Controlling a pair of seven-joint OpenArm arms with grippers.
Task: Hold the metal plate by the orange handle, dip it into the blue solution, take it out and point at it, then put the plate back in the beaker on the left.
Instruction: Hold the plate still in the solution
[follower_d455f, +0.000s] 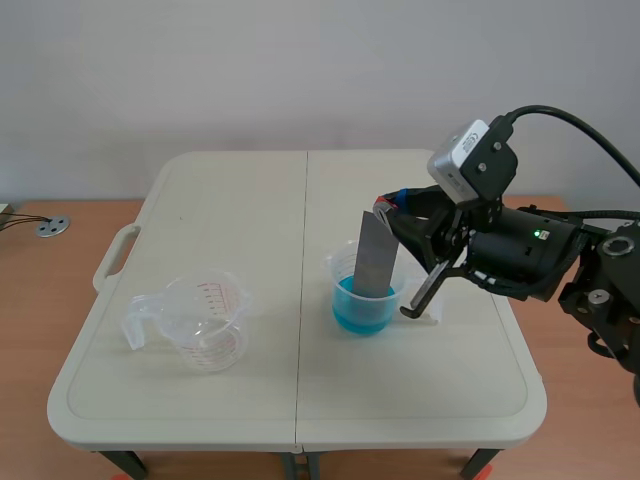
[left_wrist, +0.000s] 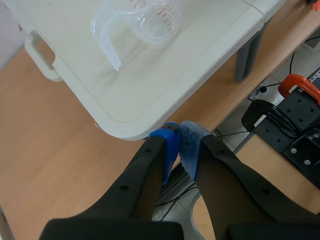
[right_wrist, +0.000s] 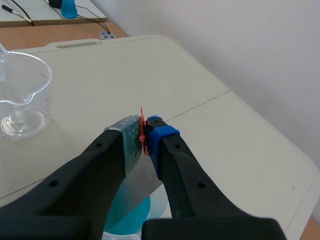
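Dipping step: the right gripper, jaws clamped on the orange handle, is holding the metal plate upright, lower end inside the beaker of blue solution. Next move: probably lifting straight up, clearing that beaker's rim. The left gripper, jaws together, is hanging well apart from that beaker.

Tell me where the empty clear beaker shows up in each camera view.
Scene view: empty beaker on the left half of the table.
Left wrist view: empty beaker ahead of the left gripper.
Right wrist view: empty beaker ahead of the right gripper holding the metal plate.
Shared landmark: the table's side handle.
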